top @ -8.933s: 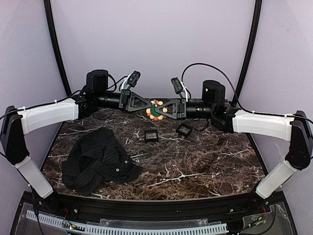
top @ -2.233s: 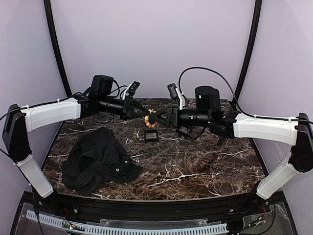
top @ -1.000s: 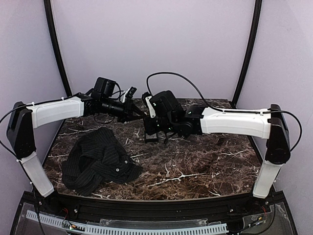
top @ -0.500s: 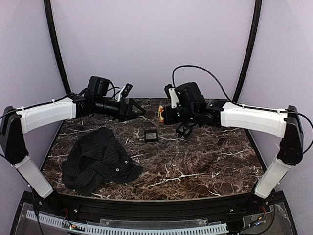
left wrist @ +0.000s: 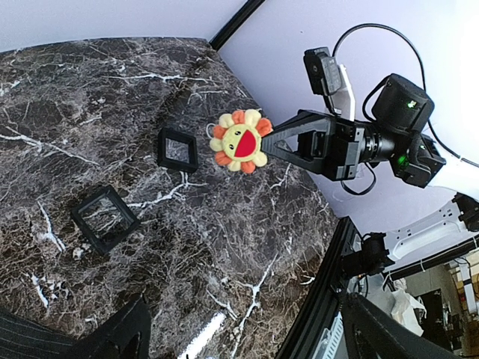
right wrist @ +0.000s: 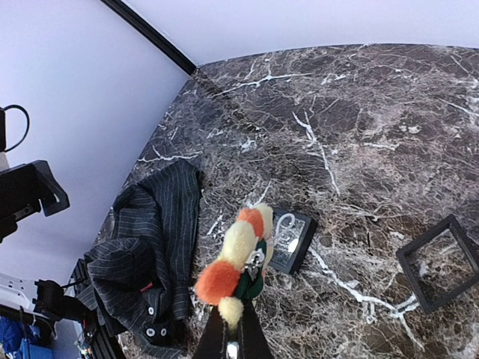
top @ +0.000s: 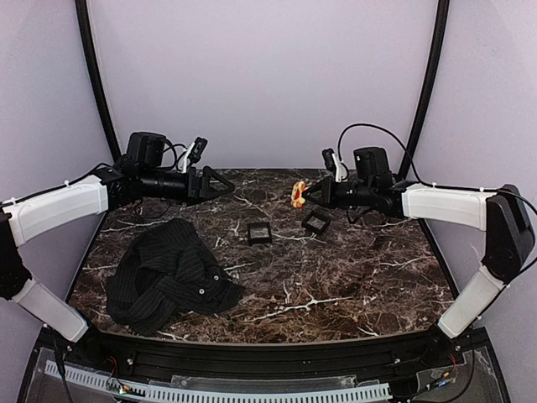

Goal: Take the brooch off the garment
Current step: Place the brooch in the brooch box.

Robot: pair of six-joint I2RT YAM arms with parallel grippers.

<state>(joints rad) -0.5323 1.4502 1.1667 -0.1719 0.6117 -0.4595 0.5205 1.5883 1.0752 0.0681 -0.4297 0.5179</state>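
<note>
The brooch (top: 298, 194), a fluffy orange and cream flower, hangs in the air over the back of the table, with my right gripper (top: 307, 194) shut on its lower edge. In the right wrist view the brooch (right wrist: 241, 256) sticks up from the closed fingertips (right wrist: 230, 329), its green back and metal pin showing. Its yellow face (left wrist: 241, 142) shows in the left wrist view. My left gripper (top: 216, 183) is open and empty at the back left, well apart from the brooch. The black pinstriped garment (top: 170, 273) lies crumpled at the front left; its buttons (right wrist: 152, 318) show.
Two small black square boxes stand on the marble table (top: 352, 285): one (top: 259, 232) in the middle, one (top: 315, 222) under the right gripper. Both appear in the left wrist view (left wrist: 177, 149) (left wrist: 105, 217). Black frame rails edge the table.
The left gripper has opened and pulled back to the left. The right gripper has swung right with the brooch, so the two arms now stand apart.
</note>
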